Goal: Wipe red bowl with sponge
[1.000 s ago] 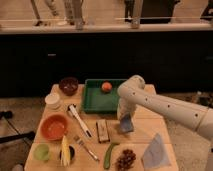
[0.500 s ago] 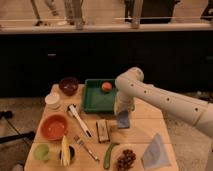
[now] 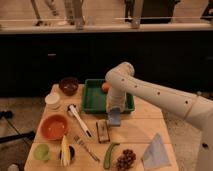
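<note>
We see the gripper (image 3: 115, 108) right at the sponge (image 3: 114, 119), just in front of the tray (image 3: 92, 100) (whether it has a hold, we cannot tell). The red bowl (image 3: 54, 127) sits well apart to the left, so we judge the sponge must be carried across.

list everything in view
red bowl: 1, orange-red, front left
sponge: 1, blue-grey, before tray
small bowl: 1, maroon, back left
white cup: 1, left edge
tray: 1, green, back centre
fruit: 1, orange, in tray
spoon: 1, white-handled, centre-left
block: 1, brown, centre
fork: 1, silver, front
green cup: 1, front left
food: 1, yellow, front left
cucumber: 1, green, front
grapes: 1, dark, front
cloth: 1, grey-blue, front right
table: 1, wooden
arm: 1, white, right
gripper: 1, at sponge
</note>
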### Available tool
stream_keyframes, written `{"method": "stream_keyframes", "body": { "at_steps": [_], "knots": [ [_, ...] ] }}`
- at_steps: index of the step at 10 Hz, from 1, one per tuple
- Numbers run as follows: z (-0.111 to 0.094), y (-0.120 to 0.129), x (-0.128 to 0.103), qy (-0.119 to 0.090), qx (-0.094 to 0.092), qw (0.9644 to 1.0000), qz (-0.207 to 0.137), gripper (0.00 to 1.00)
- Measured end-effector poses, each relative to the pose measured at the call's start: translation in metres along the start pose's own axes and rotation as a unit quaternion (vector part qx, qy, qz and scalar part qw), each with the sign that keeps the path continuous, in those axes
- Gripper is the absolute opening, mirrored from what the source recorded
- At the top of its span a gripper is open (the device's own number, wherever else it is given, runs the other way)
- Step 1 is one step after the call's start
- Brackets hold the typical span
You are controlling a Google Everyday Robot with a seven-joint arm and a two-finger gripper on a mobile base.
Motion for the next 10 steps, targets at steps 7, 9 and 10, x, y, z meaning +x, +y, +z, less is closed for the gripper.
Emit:
{"method": "stream_keyframes", "body": {
  "at_steps": [7,9,10],
  "knots": [
    [-0.001,-0.005,0.003,0.001,0.000,1.0000,0.008,0.00],
    [-0.001,-0.025,0.008,0.001,0.005,0.9998,0.018,0.00],
    [-0.001,-0.045,0.012,0.002,0.009,0.9996,0.027,0.00]
  ]
}}
